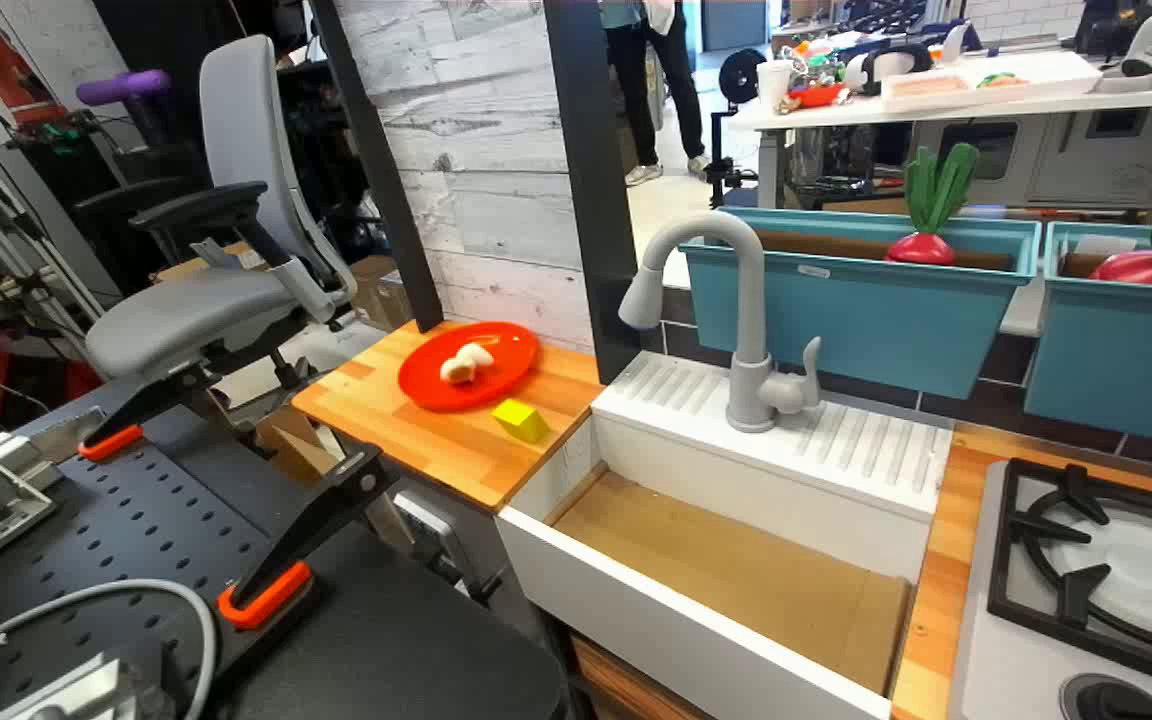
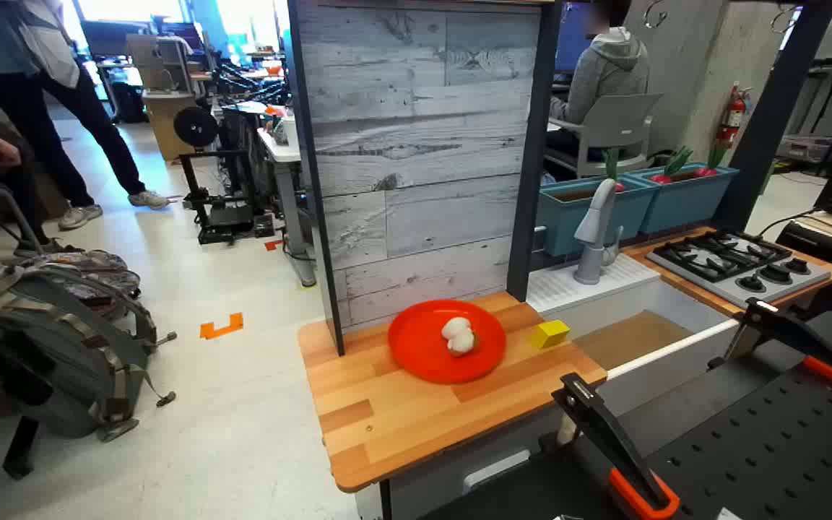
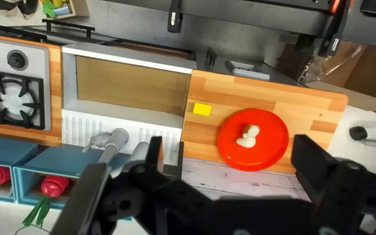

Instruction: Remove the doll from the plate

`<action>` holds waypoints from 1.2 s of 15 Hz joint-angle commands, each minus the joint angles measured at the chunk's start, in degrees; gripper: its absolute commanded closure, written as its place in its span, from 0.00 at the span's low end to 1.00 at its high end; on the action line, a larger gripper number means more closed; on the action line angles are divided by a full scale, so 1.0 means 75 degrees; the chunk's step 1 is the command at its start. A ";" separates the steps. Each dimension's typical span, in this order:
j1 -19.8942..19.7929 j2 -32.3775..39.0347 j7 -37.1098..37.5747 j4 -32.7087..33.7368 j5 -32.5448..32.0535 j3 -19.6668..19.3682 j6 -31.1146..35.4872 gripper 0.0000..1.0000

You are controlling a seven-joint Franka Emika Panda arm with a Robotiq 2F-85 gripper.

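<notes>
The doll, a tiny cream-white figure, lies on the plate in both exterior views [image 1: 477,355] [image 2: 461,341] and in the wrist view [image 3: 247,141]. It has two rounded pale parts and a brownish patch. The plate is round, shallow and red-orange in both exterior views [image 1: 441,395] [image 2: 416,354]. In the wrist view the plate [image 3: 271,148] appears between the two fingers. My gripper [image 3: 227,140] is open with nothing between its fingers. It is high above the board, with the doll and plate well below it. The gripper does not show in either exterior view.
A yellow block [image 1: 521,420] lies on the wooden board [image 2: 358,383] beside the plate. A whitewashed panel [image 2: 423,159] rises along the board's back edge. A white sink [image 1: 676,630] with a grey faucet [image 1: 751,300] adjoins the board. Black clamps [image 1: 306,530] stand nearby.
</notes>
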 commanded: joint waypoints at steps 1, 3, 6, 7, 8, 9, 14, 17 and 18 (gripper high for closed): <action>0.0013 -0.0002 0.0006 0.0014 -0.0005 -0.0009 -0.0016 0.00; 0.0013 -0.0002 0.0006 0.0015 -0.0005 -0.0009 -0.0016 0.00; 0.0013 -0.0002 0.0007 0.0016 -0.0005 -0.0009 -0.0016 0.00; 0.0013 -0.0002 0.0007 0.0016 -0.0005 -0.0009 -0.0016 0.00; -0.0019 0.0179 0.0217 -0.0015 -0.0049 0.0042 0.0275 0.00; 0.0014 0.0341 0.0276 -0.0023 -0.0038 0.0074 0.0440 0.00; 0.0235 0.1484 0.0719 0.0011 -0.0002 0.0471 0.1473 0.00; 0.0377 0.2607 0.1121 0.0136 0.0025 0.0720 0.2460 0.00; 0.0423 0.3014 0.1237 0.0178 0.0066 0.0785 0.2876 0.00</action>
